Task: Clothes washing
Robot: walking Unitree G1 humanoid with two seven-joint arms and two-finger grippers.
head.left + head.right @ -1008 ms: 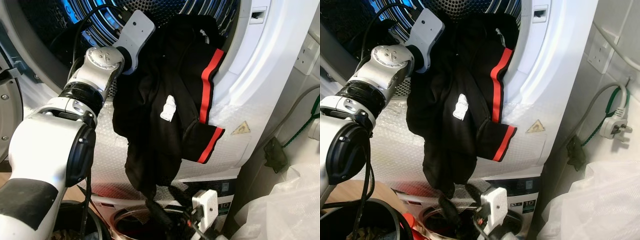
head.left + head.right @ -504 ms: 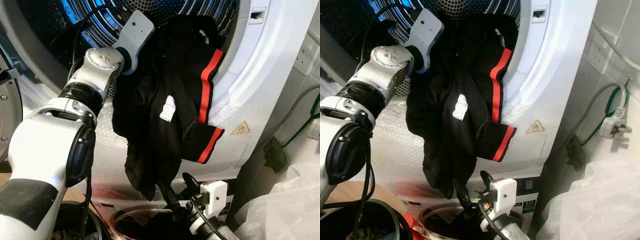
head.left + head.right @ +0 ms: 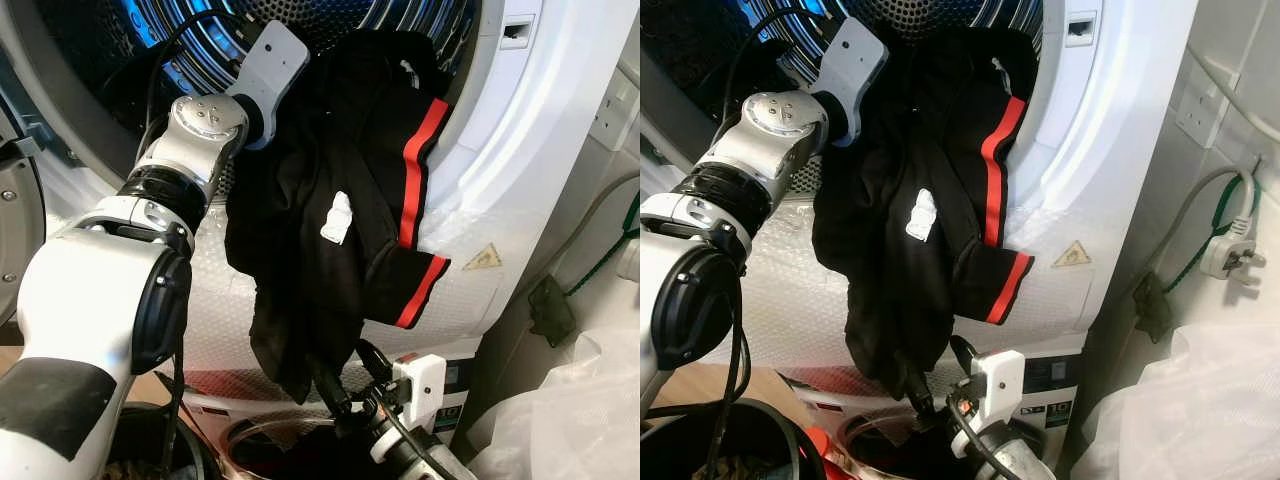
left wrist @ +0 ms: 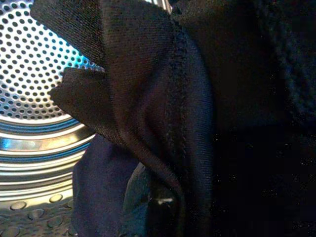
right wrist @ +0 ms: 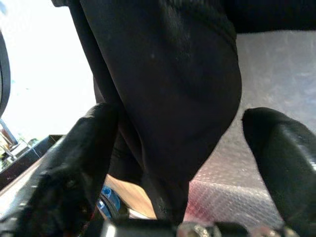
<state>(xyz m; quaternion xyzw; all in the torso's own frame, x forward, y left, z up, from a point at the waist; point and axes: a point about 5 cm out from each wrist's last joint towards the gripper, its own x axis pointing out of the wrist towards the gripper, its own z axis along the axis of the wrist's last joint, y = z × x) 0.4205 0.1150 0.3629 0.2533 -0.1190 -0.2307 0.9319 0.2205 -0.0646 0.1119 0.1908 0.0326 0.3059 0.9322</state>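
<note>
A black garment with red stripes and a white label (image 3: 330,230) hangs over the lower rim of the white washing machine's round opening (image 3: 470,200), half in the perforated steel drum (image 4: 29,79), half down the front. The left gripper (image 3: 285,30) is buried in the cloth at the rim, so its fingers cannot be told. Below, the right gripper (image 5: 182,148) has its fingers spread around the garment's hanging tip, well to the left of a grey cable and white plug (image 3: 1225,255) at the wall.
</note>
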